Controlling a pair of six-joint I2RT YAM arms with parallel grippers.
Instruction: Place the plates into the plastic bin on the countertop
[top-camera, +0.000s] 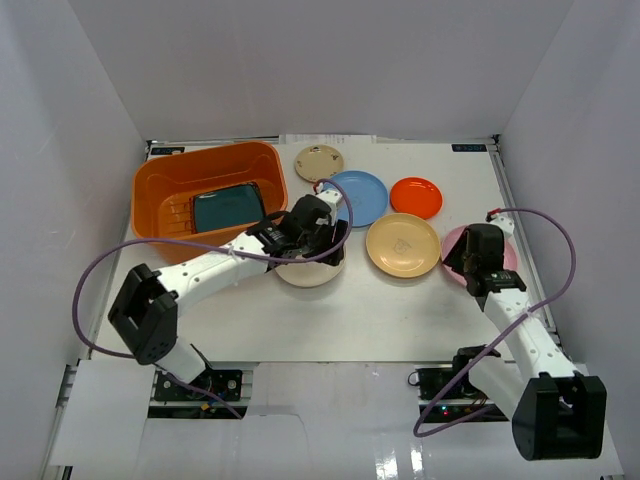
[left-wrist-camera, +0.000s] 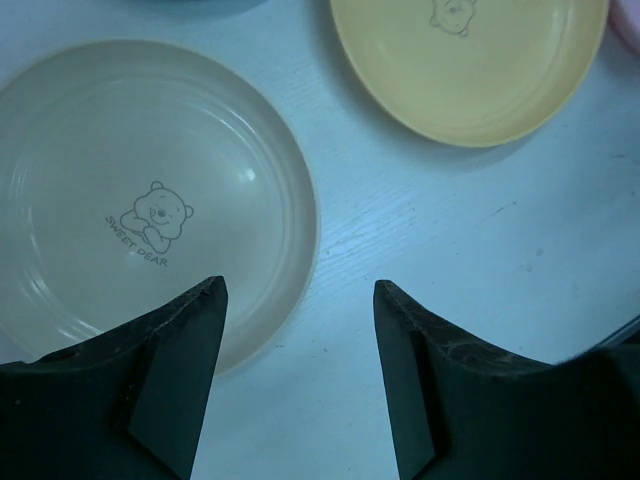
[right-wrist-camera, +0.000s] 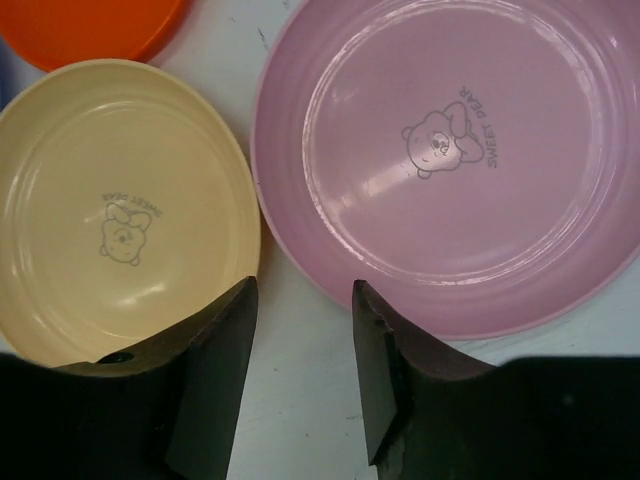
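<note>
Pickup stage. Left fingers (left-wrist-camera: 170, 380) wide, empty, straddling cream plate (left-wrist-camera: 150, 200) rim on table (left-wrist-camera: 480, 260); right fingers (right-wrist-camera: 210, 380) apart, empty, at pink plate (right-wrist-camera: 450, 150) edge. Teal plate (top-camera: 228, 208) in bin (top-camera: 205, 153). Next, probably: lower, pinch rim, lift, carry to bin; rim contact unclear.

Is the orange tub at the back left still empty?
No, a dark teal square plate lies flat inside the orange bin, as the top view shows.

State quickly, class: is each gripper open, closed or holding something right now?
Left gripper: open, holding nothing.
Right gripper: open, holding nothing.
</note>
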